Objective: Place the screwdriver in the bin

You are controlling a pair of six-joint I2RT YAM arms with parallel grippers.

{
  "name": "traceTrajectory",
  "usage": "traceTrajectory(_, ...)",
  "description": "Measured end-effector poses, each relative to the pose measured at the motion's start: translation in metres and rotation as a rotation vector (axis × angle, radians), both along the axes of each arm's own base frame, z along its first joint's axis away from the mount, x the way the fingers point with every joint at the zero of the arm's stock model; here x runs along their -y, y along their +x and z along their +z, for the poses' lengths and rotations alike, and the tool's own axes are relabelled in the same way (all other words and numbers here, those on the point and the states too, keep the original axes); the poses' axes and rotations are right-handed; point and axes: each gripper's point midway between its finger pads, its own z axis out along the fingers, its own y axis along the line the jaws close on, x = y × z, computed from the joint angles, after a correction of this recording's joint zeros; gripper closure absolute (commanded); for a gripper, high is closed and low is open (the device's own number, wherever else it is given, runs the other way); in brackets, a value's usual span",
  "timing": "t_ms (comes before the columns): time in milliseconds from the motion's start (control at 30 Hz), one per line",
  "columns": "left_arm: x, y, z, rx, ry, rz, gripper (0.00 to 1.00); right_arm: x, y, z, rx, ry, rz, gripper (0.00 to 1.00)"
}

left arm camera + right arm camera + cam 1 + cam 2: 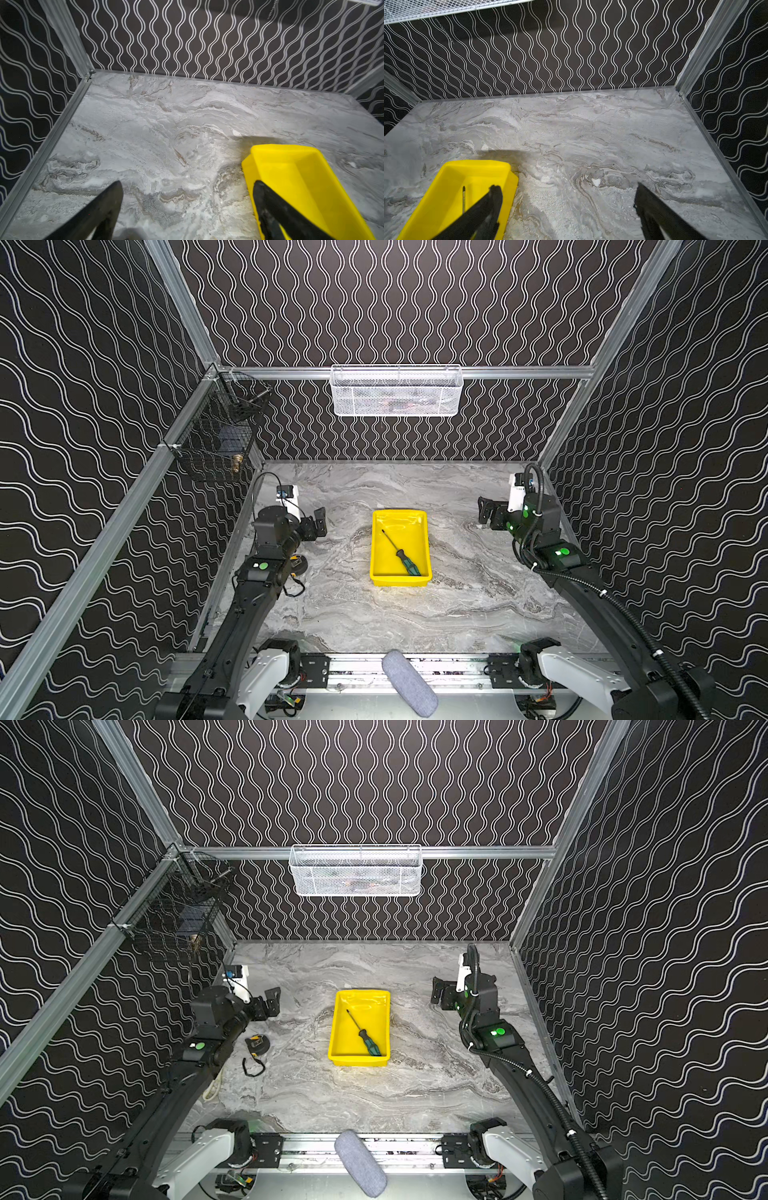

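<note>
The yellow bin [400, 517] [363, 997] stands in the middle of the marble table. In it the screwdriver [402, 556] [365, 1036] lies slantwise, green-and-black handle at the near right corner, shaft toward the far left. My left gripper [319, 522] [272, 1000] hovers open and empty, well left of the bin. My right gripper [485, 510] [437, 990] hangs open and empty to the right of it. The left wrist view has that gripper [188, 185] over bare marble beside the bin [291, 164]. In the right wrist view the gripper [568, 187] stands beside the bin [446, 187], with the screwdriver tip [463, 197] showing.
A black-and-yellow tape measure [257, 1043] with a black loop lies on the table by the left arm. On the back rail hangs a white mesh basket [397, 391], and a black wire basket [216, 435] on the left rail. A grey padded cylinder [409, 682] lies at the front edge.
</note>
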Motion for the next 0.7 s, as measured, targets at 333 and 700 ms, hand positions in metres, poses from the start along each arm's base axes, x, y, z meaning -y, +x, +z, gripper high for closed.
traceTrajectory(333,-0.018,0.01,-0.059,0.075,0.09,0.083,0.01,0.028,-0.004,-0.033,0.119,-0.11,-0.094,0.01)
traceTrajectory(700,-0.023,0.017,-0.099,0.097,0.142,0.1,0.01,0.052,0.004,-0.1,0.101,-0.166,-0.131,0.01)
